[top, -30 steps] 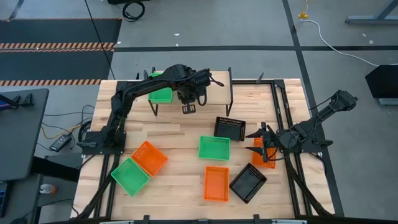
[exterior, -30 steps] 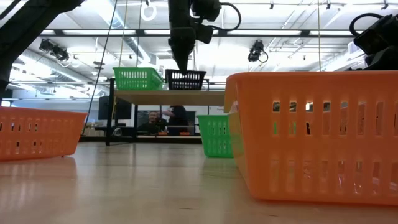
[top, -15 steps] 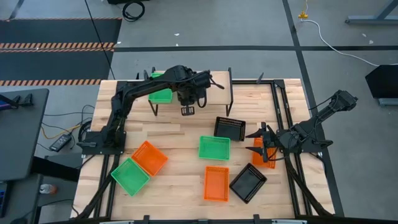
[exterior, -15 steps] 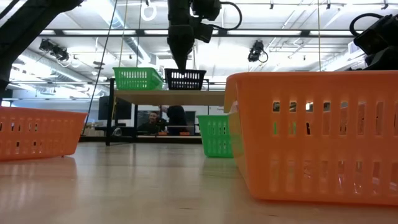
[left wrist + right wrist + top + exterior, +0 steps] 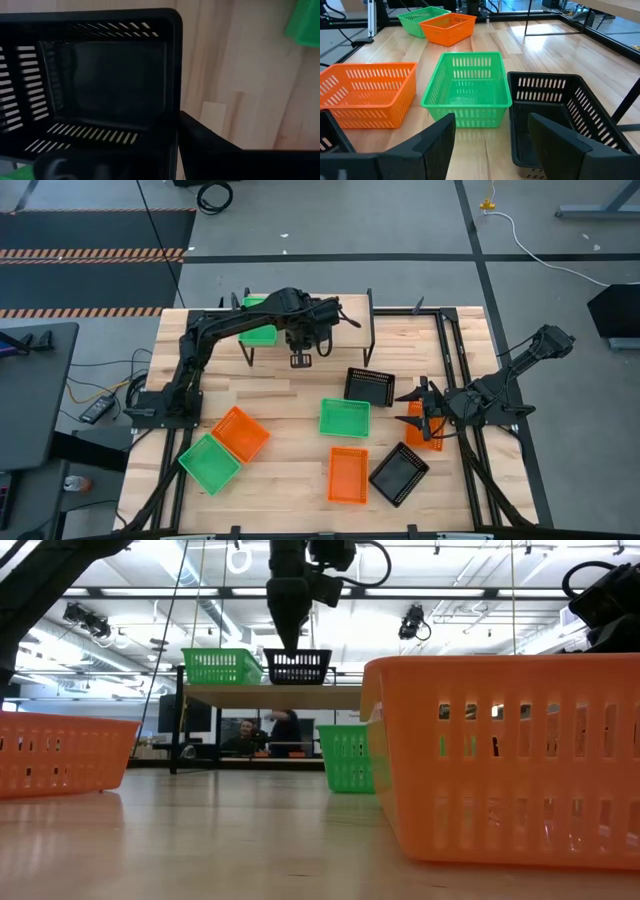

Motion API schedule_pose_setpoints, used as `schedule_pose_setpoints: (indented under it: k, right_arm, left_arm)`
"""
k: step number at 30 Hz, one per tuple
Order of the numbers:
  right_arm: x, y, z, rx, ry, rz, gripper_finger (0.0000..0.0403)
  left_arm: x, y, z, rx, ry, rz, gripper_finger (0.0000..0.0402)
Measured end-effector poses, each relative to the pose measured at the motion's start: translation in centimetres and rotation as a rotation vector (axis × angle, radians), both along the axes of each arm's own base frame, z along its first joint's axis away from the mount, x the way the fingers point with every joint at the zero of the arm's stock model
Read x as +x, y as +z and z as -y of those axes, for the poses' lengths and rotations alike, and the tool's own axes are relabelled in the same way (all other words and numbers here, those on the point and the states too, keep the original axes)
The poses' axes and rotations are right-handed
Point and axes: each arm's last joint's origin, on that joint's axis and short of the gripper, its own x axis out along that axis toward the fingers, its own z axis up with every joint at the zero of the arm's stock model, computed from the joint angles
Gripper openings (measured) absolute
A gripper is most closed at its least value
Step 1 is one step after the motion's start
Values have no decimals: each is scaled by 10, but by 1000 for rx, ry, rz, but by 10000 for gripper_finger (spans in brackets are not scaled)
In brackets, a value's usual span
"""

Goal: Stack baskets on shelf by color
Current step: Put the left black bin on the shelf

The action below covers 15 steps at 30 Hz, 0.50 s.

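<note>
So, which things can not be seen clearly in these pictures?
- High view: the left arm covers the black basket on the shelf, so only the low view and the left wrist view show it.
- Left wrist view: the picture edge cuts off the black basket; whether the left gripper grips its wall is unclear.
- Low view: the near orange basket hides the table behind it.
- High view: the right gripper covers part of an orange basket.

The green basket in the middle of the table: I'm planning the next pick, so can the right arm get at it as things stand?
Probably yes. The right gripper is open and empty, and the green basket lies uncovered just ahead of it, flanked by an orange basket and a black basket, neither overlapping it.
</note>
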Motion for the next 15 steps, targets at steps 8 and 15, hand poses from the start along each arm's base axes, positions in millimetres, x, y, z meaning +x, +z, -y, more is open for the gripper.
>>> schedule_pose_setpoints:
  k: [8, 15]
  right_arm:
    - [0, 0, 0, 0, 0, 0, 256]
    - [0, 0, 0, 0, 0, 0, 256]
  left_arm:
    - [-1, 0, -5, 24, 15, -6, 38]
    - [-1, 0, -8, 24, 39, 8, 38]
